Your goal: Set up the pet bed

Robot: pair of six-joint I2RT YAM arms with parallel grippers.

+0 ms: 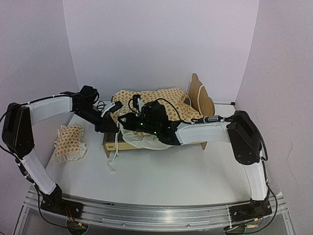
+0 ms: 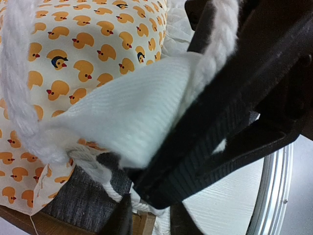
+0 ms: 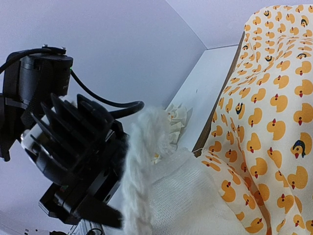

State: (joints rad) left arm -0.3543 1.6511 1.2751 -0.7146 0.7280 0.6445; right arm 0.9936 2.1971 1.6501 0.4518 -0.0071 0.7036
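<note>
Closest to the left wrist lens, the right tool shows as 2 black ribbed fingers pressed together on a fold of white ribbed cloth with a braided rope edge, so it is clenched on that cloth. The left tool sits just beside it at the same fold; whether it grips or is released I cannot tell.

Under the cloth lies the cream quilt printed with orange ducks. It is heaped over the small light-wood rectangular bed frame, which has a dark grey base.

From above, both arms meet at the frame's left end, the right one reaching across the bed's front. The white cloth hangs over the front left corner toward the white bench. The frame's rounded scalloped headboard stands at the right end. A ruffled duck-print pillow lies on the bench left of the frame, apart from it.
</note>
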